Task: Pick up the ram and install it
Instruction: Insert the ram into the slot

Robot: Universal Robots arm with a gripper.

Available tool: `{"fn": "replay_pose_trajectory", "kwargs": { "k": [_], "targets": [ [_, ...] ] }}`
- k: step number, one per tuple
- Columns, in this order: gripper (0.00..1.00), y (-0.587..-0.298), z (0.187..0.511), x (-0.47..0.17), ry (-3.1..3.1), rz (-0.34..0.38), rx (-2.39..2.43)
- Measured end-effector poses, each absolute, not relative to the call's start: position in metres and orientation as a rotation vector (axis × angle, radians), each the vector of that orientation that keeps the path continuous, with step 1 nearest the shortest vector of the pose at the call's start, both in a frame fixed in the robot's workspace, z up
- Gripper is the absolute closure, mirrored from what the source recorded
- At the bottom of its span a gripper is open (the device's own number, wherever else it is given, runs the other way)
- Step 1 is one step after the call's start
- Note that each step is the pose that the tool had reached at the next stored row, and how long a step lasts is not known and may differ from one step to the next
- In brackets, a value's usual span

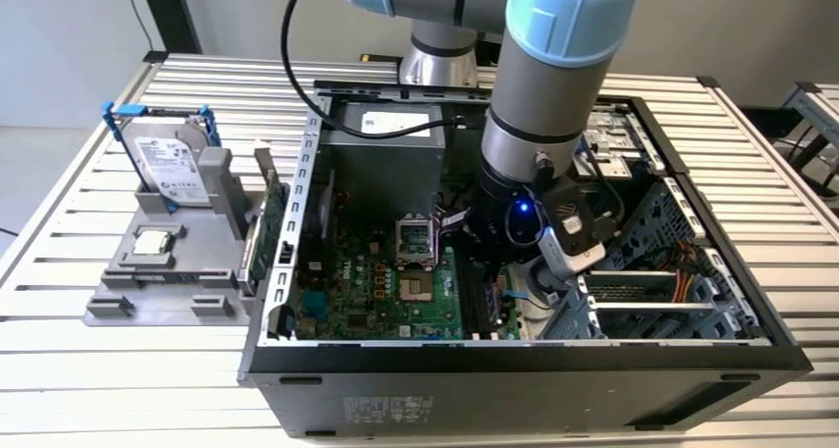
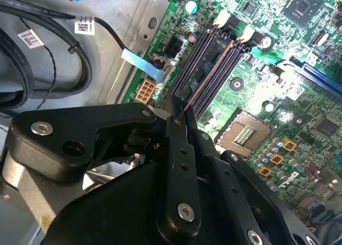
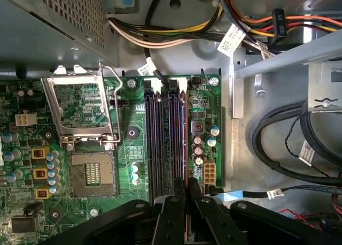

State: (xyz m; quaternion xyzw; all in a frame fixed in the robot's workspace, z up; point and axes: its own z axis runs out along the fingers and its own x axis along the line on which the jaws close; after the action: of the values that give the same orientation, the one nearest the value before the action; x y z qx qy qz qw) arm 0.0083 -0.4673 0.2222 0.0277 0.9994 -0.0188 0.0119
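My gripper (image 1: pixel 506 283) reaches down inside the open computer case (image 1: pixel 525 355), over the right part of the green motherboard (image 1: pixel 380 291). In both wrist views its black fingers (image 2: pixel 176 132) are shut on the ram (image 2: pixel 209 75), a thin dark stick seen edge-on. The ram (image 3: pixel 185 148) runs lengthwise along the bank of dark memory slots (image 3: pixel 160 143), lined up with the slot nearest the case wall. Whether its lower edge sits in the slot or just above it, I cannot tell. The gripper (image 3: pixel 184 190) holds the ram around its middle.
A CPU socket (image 3: pixel 91 173) with its open metal frame (image 3: pixel 80 106) lies beside the slots. Black cables (image 3: pixel 288 143) and wire bundles (image 3: pixel 176 33) crowd the case wall. Outside the case, a grey fixture (image 1: pixel 164 281) carries a hard drive (image 1: pixel 171 163) and an upright green card (image 1: pixel 269 234).
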Motion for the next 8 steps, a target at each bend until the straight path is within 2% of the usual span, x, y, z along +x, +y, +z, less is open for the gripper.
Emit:
{"fn": "replay_pose_trajectory", "kwargs": {
  "k": [8],
  "targets": [
    [1.0, -0.4673, 0.2196, 0.0099, 3.121, -0.059, 0.087]
  ]
}}
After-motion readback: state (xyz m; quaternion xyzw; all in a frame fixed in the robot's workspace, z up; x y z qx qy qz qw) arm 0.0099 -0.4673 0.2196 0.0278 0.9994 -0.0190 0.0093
